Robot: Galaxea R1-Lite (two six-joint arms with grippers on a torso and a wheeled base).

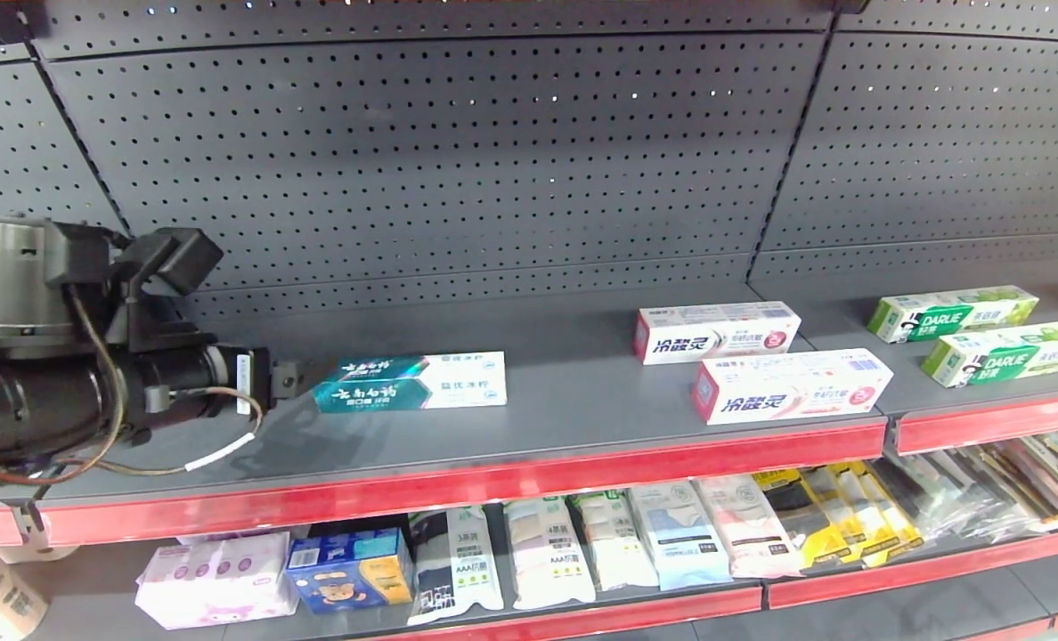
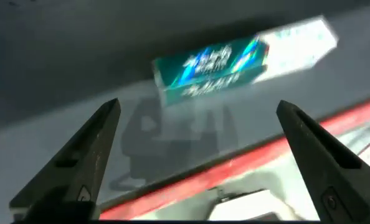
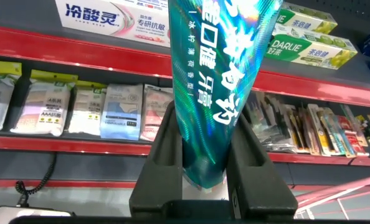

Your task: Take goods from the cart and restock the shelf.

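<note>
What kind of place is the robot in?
Most likely a shop aisle: a grey shelf with red edge strips, toothpaste boxes set out on it, and packets lined up below.

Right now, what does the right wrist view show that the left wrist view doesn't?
Right wrist view: the right gripper shut on a teal toothpaste box, a white-and-red box, green boxes, and packets on a lower tier. Left wrist view: the open left gripper before a second teal box lying on the shelf. Both: the shelf's red front edge.
</note>
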